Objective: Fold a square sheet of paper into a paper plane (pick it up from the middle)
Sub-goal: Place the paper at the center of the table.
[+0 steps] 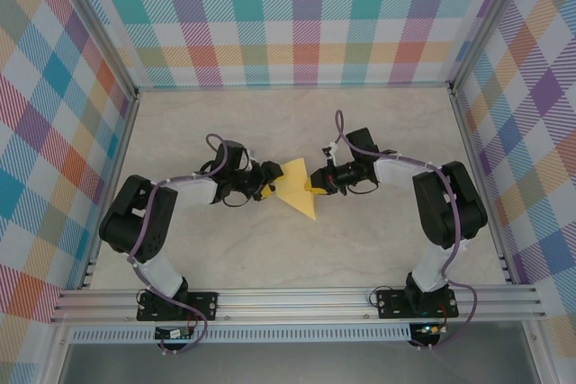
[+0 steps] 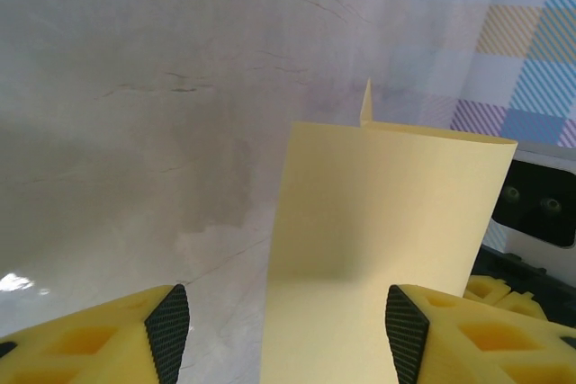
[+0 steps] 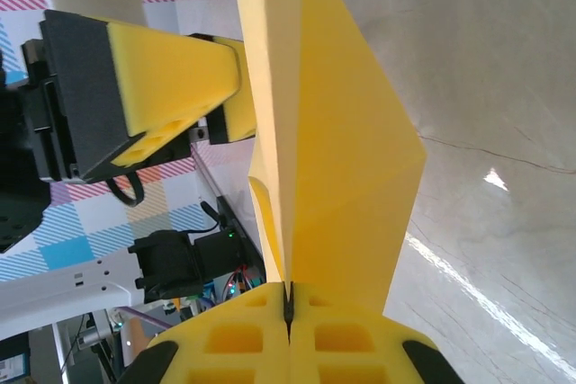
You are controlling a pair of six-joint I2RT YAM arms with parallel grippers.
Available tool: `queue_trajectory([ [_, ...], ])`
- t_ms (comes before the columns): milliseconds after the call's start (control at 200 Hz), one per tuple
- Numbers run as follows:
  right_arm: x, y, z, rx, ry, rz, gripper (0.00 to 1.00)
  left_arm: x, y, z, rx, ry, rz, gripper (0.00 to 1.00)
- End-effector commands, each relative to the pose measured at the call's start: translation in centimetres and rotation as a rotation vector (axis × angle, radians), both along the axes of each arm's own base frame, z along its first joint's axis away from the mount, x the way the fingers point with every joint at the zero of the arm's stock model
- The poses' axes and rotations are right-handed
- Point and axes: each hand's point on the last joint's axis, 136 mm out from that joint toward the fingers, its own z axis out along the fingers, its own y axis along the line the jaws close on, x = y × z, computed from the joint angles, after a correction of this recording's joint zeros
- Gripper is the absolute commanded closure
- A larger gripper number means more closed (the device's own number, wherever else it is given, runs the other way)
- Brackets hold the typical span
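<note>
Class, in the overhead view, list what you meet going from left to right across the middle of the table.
In order: left arm → left tool, open → folded yellow paper → right tool, shut on the paper → right arm.

Yellow sheet of paper (image 2: 378, 249) runs off the left wrist view at 6 o'clock, as does the left gripper (image 2: 288, 334); right wrist view cuts its top at 12 o'clock
</note>
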Motion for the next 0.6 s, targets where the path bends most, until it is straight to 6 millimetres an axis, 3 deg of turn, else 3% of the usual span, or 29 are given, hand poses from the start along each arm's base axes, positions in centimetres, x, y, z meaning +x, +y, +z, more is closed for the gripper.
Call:
queue_trajectory([
  [0,-0.1,0.3,1.5,0.057,-0.016,0.019,0.94,0.5,-0.7,1.0,-0.097,-0.022,-0.033,0.39],
  [125,0.0,0.4,1.3,0.060,-0.009,0.022,0.93,0.7,-0.5,0.8,-0.108,-0.018,-0.023,0.42],
  [225,0.0,0.4,1.0,0.053,-0.006,0.022,0.93,0.8,-0.3,0.8,-0.121,-0.016,-0.024,0.56],
  [375,0.2,0.3,-0.1,0.024,0.010,0.024,0.92,0.8,-0.2,0.8,-0.123,-0.017,-0.022,0.68],
  [595,0.7,0.1,-2.5,-0.033,0.041,0.020,0.88,0.5,0.6,-0.8,-0.053,0.004,-0.011,0.88],
])
